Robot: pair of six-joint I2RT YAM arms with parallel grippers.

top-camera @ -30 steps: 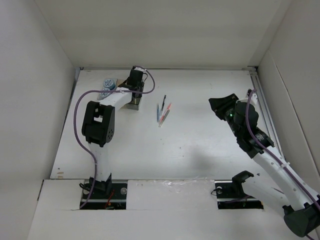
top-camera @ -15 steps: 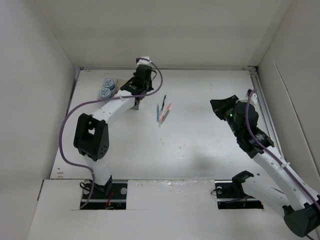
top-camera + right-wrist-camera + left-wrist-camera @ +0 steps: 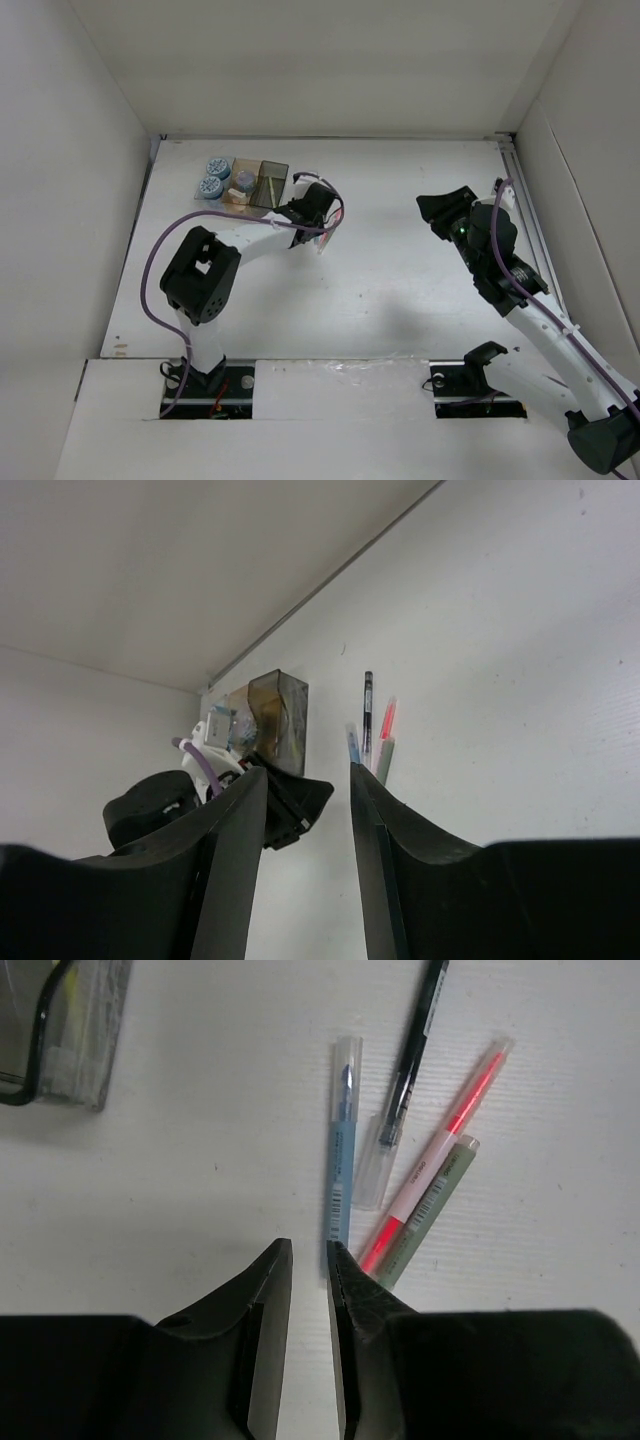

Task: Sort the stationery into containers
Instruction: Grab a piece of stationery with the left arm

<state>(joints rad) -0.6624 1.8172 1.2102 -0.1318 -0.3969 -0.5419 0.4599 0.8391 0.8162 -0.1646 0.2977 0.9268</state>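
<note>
Several pens lie side by side on the table: a blue one [image 3: 342,1150], a black one [image 3: 410,1060], a pink one [image 3: 440,1155] and a green one [image 3: 432,1205]. My left gripper [image 3: 309,1250] [image 3: 318,203] hovers just over their near ends, empty, its jaws a narrow gap apart. The three joined trays [image 3: 272,166] stand at the back left. Two tape rolls [image 3: 212,176] sit in the clear one and pale erasers [image 3: 241,186] in the amber one. The dark tray [image 3: 90,1055] holds a pen. My right gripper [image 3: 308,770] [image 3: 440,210] is open and empty at the right.
White walls enclose the table [image 3: 400,290] at the back and on both sides. A rail [image 3: 530,215] runs along the right edge. The left arm's purple cable [image 3: 160,255] loops above the left side.
My left gripper has moved from over the trays to the right and nearer, down over the pens. The trays now show uncovered. The right arm has barely moved.
</note>
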